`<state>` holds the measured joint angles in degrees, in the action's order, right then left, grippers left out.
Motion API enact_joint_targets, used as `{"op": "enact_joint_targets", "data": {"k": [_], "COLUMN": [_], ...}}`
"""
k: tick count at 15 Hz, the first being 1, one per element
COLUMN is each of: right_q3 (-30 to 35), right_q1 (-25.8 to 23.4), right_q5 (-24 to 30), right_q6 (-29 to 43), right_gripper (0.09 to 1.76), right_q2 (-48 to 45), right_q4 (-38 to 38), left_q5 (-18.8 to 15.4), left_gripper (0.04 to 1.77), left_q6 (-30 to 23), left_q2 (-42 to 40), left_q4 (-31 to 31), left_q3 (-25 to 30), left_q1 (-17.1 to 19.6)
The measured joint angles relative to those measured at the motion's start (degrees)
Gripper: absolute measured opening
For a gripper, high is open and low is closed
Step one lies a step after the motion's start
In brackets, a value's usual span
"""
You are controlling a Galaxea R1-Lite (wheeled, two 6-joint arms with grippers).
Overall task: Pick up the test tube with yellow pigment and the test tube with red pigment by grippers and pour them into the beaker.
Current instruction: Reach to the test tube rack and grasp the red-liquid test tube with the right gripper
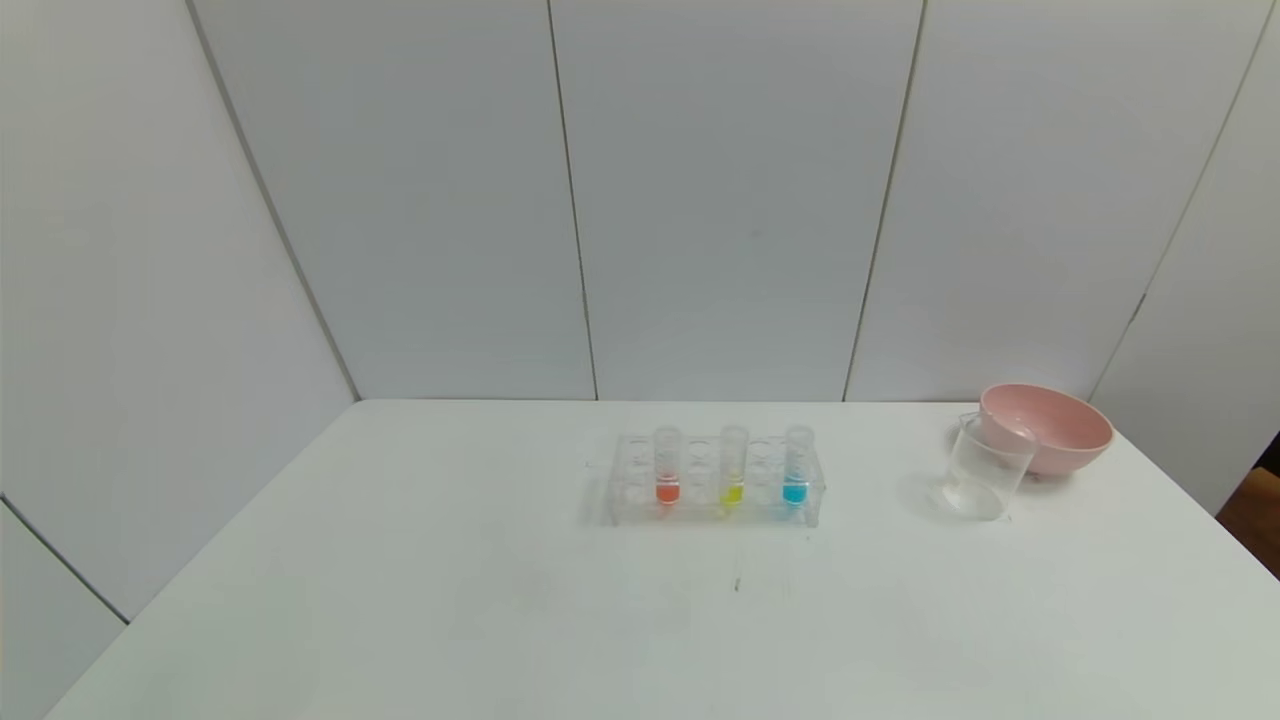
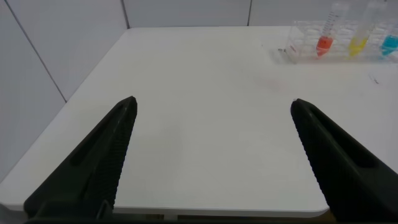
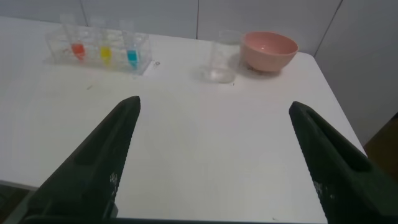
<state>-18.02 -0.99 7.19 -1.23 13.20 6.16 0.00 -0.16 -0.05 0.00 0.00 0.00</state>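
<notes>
Left gripper: fingers spread wide, holding nothing, parked.
Right gripper: spread wide too.
Red tube, yellow tube: upright in rack (well ahead of both).
Beaker: beyond right gripper, touching pink bowl.

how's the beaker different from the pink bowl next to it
The beaker is clear, so the table shows through it; the pink bowl is opaque. The beaker is tall, narrow and straight-sided, while the bowl is low, wide and rounded. The beaker stands nearer the rack, the bowl just behind it toward the table's far right corner. Both sit upright and look empty.
</notes>
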Motion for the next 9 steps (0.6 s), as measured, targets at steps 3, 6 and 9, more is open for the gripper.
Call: {"op": "enact_joint_targets", "data": {"k": [3, 6, 9], "right_q3": [-9.7, -19.1, -28.4], "right_q1": [-0.4, 0.7, 8.1], "right_q5": [1.3, 1.0, -8.5], "right_q6": [2.4, 4.8, 7.9], "right_gripper": [1.71, 1.71, 1.71], "right_q2": [14.5, 31.1, 47.3], "right_q4": [-5.2, -12.8, -19.2], "left_q5": [0.0, 0.0, 0.0], "left_gripper": [1.76, 1.76, 1.76], "left_q6": [0.0, 0.0, 0.0], "left_q2": [0.0, 0.0, 0.0], "left_q4": [0.0, 0.0, 0.0], "left_q3": [0.0, 0.0, 0.0], "left_q1": [0.0, 0.0, 0.0]}}
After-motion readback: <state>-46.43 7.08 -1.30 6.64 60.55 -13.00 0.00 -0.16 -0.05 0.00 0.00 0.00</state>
